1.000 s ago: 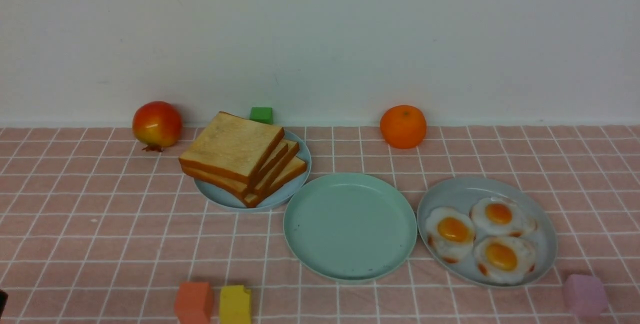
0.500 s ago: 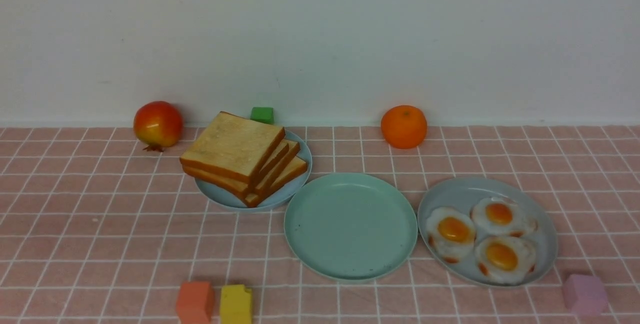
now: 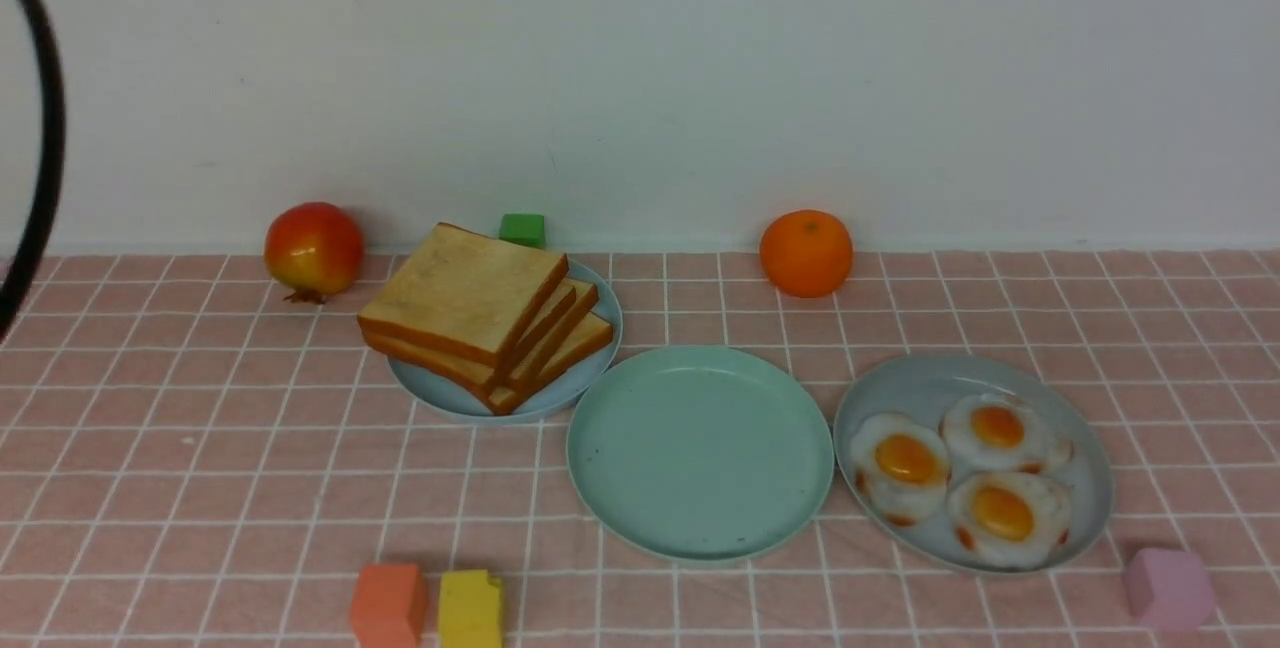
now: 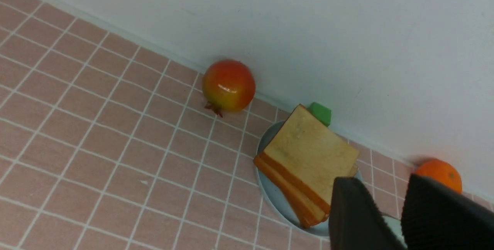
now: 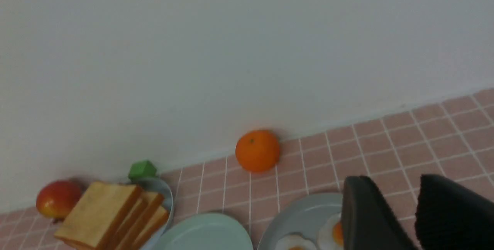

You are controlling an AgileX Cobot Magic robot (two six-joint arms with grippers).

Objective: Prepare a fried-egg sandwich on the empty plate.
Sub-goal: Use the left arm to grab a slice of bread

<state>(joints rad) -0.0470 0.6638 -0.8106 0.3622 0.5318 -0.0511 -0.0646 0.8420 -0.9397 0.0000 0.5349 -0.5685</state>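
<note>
Toast (image 3: 465, 293): seems light, stiff; grip the top one by its crust.
Eggs (image 3: 905, 460): seem thin, perhaps slippery.
Left hand (image 4: 380, 182): released, empty.
Right hand (image 5: 389, 182): released, empty.

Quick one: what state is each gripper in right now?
Left gripper: open, holding nothing.
Right gripper: open, holding nothing.

Smooth matt plastic on the empty plate (image 3: 700, 453); matt woven cloth as tablecloth (image 3: 200, 448); glossy skin on pomegranate (image 4: 228, 85); textured matt black pads (image 4: 444, 211) on left gripper (image 4: 386, 194).
</note>
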